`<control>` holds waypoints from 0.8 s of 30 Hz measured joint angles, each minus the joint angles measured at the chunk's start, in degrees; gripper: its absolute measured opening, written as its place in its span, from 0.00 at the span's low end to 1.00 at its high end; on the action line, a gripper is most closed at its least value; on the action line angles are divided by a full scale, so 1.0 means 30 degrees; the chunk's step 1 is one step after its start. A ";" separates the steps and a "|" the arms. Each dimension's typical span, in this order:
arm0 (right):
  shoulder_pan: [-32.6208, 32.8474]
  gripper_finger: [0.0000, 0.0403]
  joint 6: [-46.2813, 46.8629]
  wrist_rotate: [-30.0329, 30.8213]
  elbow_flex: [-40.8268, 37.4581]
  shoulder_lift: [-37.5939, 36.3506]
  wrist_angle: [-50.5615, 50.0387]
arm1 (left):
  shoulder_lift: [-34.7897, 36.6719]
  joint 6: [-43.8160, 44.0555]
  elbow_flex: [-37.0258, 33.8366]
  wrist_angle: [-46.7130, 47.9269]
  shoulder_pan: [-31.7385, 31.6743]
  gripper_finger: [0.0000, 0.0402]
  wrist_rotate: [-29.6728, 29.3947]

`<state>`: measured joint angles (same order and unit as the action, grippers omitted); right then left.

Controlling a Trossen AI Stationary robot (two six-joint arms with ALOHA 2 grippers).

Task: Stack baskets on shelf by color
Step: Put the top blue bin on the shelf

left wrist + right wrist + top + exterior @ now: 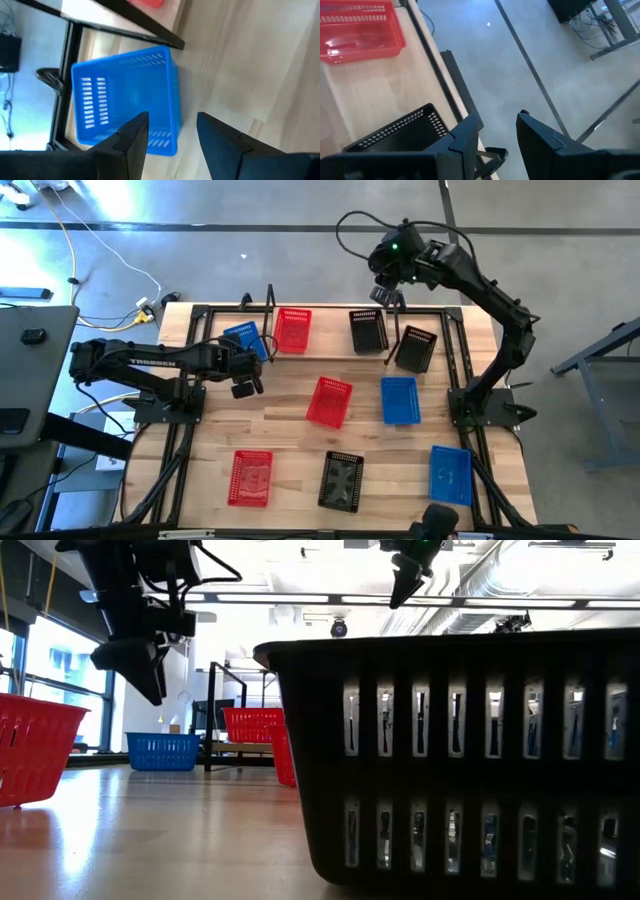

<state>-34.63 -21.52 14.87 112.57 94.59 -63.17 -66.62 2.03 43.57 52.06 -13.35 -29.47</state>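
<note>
The shelf (330,318) runs along the table's far edge. A red basket (293,330) and a black basket (368,331) stand on it, and a second black basket (415,348) sits askew at its right end. A blue basket (243,340) (125,95) stands at its left end beside the wire frame. My left gripper (245,385) (172,120) hovers open just on the near side of this blue basket. My right gripper (385,290) (497,120) hangs open, high above the black basket (405,132) on the shelf.
On the tabletop lie a red basket (329,401) and a blue one (399,400) in the middle. A red (250,478), a black (341,480) (460,750) and a blue (450,474) basket stand along the near edge. Black frame rails run down both table sides.
</note>
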 joint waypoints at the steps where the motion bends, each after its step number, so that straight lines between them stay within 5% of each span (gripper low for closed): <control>1: -0.0113 0.30 0.0000 0.0000 0.0038 0.0000 -0.0010 | -0.0103 -0.0062 -0.0007 -0.0017 -0.0048 0.39 -0.0058; 24: -0.0488 0.30 0.0000 -0.0138 0.0058 0.0000 -0.0017 | -0.4983 -0.0040 -0.0015 -0.1339 -0.1687 0.39 0.0166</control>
<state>-36.10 -21.52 14.46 112.75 94.59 -63.22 -81.57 1.91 43.53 48.04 -18.41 -28.97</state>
